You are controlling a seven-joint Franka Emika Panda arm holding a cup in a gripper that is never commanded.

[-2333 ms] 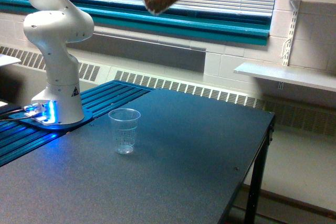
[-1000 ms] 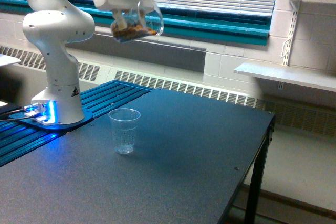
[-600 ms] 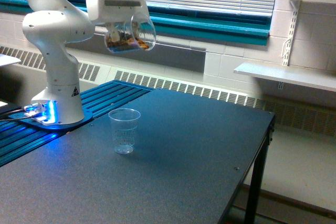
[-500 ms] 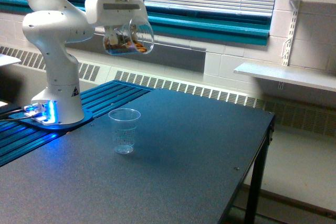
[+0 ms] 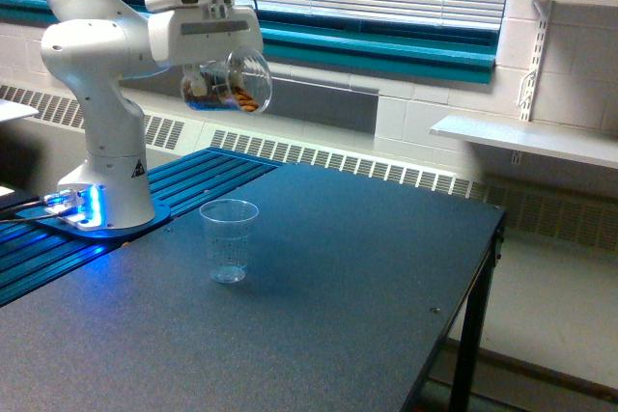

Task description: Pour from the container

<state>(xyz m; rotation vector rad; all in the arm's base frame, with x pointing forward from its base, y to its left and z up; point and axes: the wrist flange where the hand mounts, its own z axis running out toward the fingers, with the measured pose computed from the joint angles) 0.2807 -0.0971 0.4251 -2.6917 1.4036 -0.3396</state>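
Observation:
My gripper (image 5: 220,72) is shut on the container (image 5: 232,84), a clear smooth-walled cup held high above the table and tipped on its side, its rolled rim turned toward the exterior view's right. Brown and orange bits lie along its lower wall. A smaller clear cup (image 5: 229,240) with faint ribs stands upright and empty on the dark table (image 5: 319,315), well below the held container and almost straight under it.
The white arm's base (image 5: 106,190) with blue lights stands on blue slats at the exterior view's left. The table's edge and leg (image 5: 473,325) are at the right. A white shelf (image 5: 526,137) sticks out from the wall behind.
The gripper has carried the container down and toward the exterior view's left, from near the top of the view to a spot above the small cup, keeping its rim toward the view's right. The small cup has stayed put.

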